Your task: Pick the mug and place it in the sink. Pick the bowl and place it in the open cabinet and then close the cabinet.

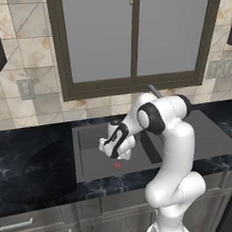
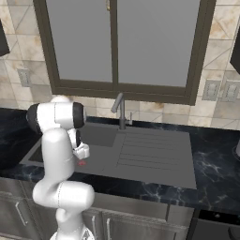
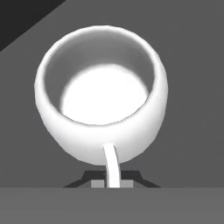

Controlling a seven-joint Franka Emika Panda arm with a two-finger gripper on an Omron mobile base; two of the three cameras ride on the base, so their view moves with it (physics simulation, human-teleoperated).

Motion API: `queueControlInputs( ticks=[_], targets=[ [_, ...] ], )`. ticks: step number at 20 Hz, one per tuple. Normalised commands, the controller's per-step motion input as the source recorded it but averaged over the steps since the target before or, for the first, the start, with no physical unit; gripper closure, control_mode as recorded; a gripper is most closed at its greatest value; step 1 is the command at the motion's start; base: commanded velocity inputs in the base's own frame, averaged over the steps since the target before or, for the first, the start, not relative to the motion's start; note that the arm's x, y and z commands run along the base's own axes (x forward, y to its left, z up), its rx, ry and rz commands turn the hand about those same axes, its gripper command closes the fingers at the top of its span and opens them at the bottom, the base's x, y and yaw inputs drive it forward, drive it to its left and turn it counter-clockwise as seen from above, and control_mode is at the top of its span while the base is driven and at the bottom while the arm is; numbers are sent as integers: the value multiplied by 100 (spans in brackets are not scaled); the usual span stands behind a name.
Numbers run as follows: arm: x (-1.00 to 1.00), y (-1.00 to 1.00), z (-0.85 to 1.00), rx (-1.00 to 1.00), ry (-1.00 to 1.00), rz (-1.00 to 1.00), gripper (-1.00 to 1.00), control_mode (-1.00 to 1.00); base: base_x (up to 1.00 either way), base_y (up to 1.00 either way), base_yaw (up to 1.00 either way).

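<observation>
My gripper (image 3: pixel 113 181) — pinching the white mug (image 3: pixel 100 94) by its thin handle — holds it upright over the dark grey sink (image 1: pixel 91 156), near the red drain mark (image 1: pixel 117 164).

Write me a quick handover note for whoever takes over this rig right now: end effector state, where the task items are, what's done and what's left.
End effector: shut on the mug's handle, seen in the hand view; the mug is upright, mouth toward the camera.
Position: the arm is reaching over the sink, near the red drain mark. Whether the mug touches the basin floor cannot be told.
Done: mug picked and carried to the sink.
Left: release the mug in the sink, then fetch the bowl, put it in the open cabinet and close the cabinet.
Note: the faucet stands at the back of the sink.
</observation>
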Motion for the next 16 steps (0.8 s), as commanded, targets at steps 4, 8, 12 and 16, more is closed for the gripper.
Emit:
queueControlInputs(
  ticks=[4, 8, 12, 16],
  targets=[
    [21, 0, -21, 0, 0, 0, 100, -100, 0, 0, 0],
    [24, 0, -19, 0, 0, 0, 100, -100, 0, 0, 0],
    [25, 0, -19, 0, 0, 0, 100, -100, 0, 0, 0],
    [27, 0, -19, 0, 0, 0, 100, -100, 0, 0, 0]
  ],
)
